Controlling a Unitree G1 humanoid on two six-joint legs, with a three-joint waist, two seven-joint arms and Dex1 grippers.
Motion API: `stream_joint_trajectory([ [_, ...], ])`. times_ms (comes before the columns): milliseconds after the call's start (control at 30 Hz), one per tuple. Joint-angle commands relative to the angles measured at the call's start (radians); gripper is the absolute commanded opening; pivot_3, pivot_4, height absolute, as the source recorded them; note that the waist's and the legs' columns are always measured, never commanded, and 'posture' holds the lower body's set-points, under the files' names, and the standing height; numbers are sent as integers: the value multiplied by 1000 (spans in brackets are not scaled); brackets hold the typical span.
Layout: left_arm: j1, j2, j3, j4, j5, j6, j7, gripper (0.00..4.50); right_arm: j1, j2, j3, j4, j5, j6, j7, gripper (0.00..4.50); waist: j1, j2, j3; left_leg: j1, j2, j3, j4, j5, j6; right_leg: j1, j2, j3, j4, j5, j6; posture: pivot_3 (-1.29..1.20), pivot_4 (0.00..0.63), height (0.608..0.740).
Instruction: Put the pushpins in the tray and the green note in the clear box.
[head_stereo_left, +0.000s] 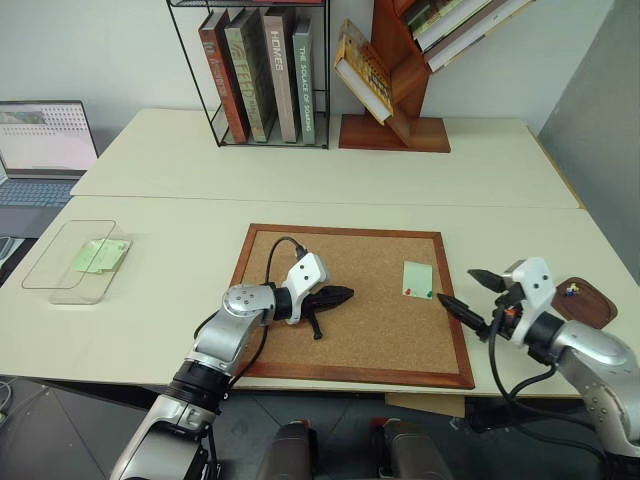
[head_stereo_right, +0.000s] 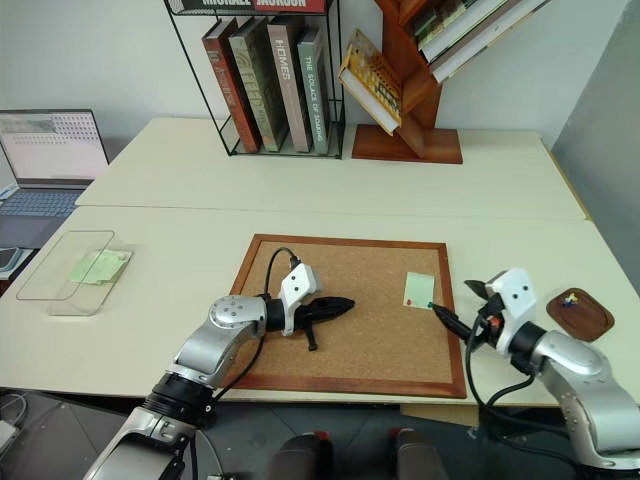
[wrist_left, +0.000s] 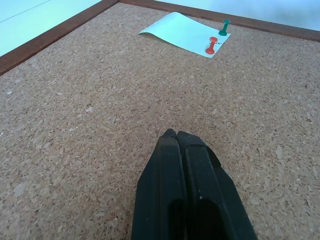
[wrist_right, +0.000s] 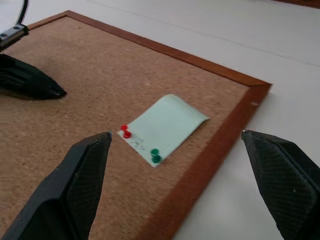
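Observation:
The pale green note (head_stereo_left: 417, 279) lies on the right part of the corkboard (head_stereo_left: 350, 350). A red pushpin (wrist_right: 125, 131) and a green pushpin (wrist_right: 155, 156) stick in its near edge. My right gripper (head_stereo_left: 457, 286) is open at the board's right frame, pointing at the note, with nothing between its fingers. My left gripper (head_stereo_left: 345, 294) is shut and empty, resting low over the middle of the board, apart from the note. The brown tray (head_stereo_left: 592, 311) sits at the far right with small pushpins (head_stereo_left: 568, 291) in it. The clear box (head_stereo_left: 60, 285) stands at the far left.
Yellow-green slips (head_stereo_left: 100, 255) lie inside the clear box. A laptop (head_stereo_left: 45, 150) stands at the back left, a wire rack of books (head_stereo_left: 262, 75) and a wooden book stand (head_stereo_left: 395, 90) at the back. The table's front edge runs just below the corkboard.

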Motion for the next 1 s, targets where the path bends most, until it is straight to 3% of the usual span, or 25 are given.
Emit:
stream_joint_trajectory([
  [33,16,5,-24,23,26,14,-9,0,-39,18,54,40,-50,-54,-10,4424,0,-1,0,0,0,0,0,0,0,0,0,0,0,0,0,0,150,740],
  [300,16,9,-20,20,25,16,-7,0,-67,19,112,128,-115,-115,14,4253,0,-1,0,0,0,0,0,0,0,0,0,0,0,-1,-1,0,150,740],
  [633,19,12,-21,14,23,22,-9,0,-103,38,173,216,-186,-193,7,2324,0,-1,0,0,0,0,0,0,0,0,0,0,0,0,-1,0,150,740],
  [1000,29,18,-22,-5,22,32,-10,0,-80,42,139,209,-167,-202,10,291,0,-1,0,0,0,0,0,0,0,0,0,0,0,0,0,0,150,740],
])
